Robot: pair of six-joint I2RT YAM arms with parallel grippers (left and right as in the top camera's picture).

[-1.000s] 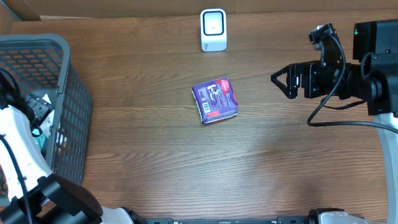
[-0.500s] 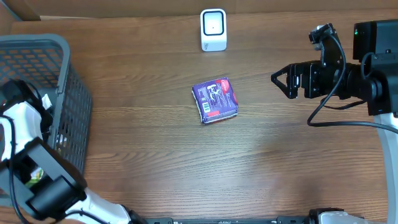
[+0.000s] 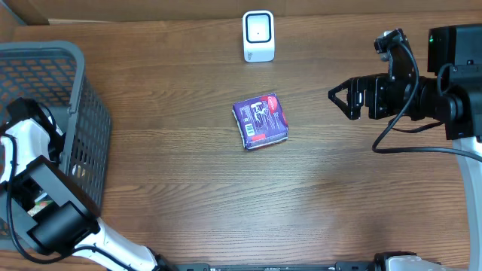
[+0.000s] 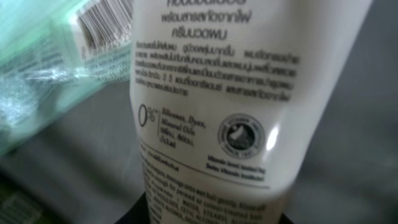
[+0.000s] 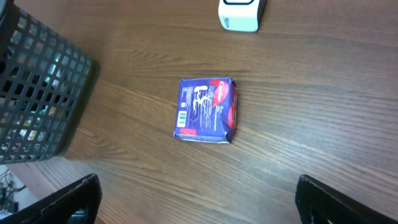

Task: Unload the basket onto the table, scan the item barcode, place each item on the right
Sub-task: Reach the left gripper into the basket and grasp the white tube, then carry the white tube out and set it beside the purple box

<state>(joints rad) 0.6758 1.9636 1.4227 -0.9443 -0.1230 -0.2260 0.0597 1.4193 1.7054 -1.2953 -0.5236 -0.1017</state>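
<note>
Into the grey basket (image 3: pixel 45 53) at the left of the table (image 3: pixel 226 196), the left arm (image 3: pixel 45 207) is bent down; a white tube (image 4: pixel 211 106) is seen close, but a grasp cannot be told. The right gripper (image 3: pixel 337 98) is tilted halfway down at the right, jaws spread and empty. The purple packet (image 3: pixel 260 120) lies mid-table, apart from the scanner (image 3: pixel 258 35).

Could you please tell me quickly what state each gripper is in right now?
Left gripper: down in the basket at a white tube; grip cannot be told.
Right gripper: open, holding nothing.
</note>
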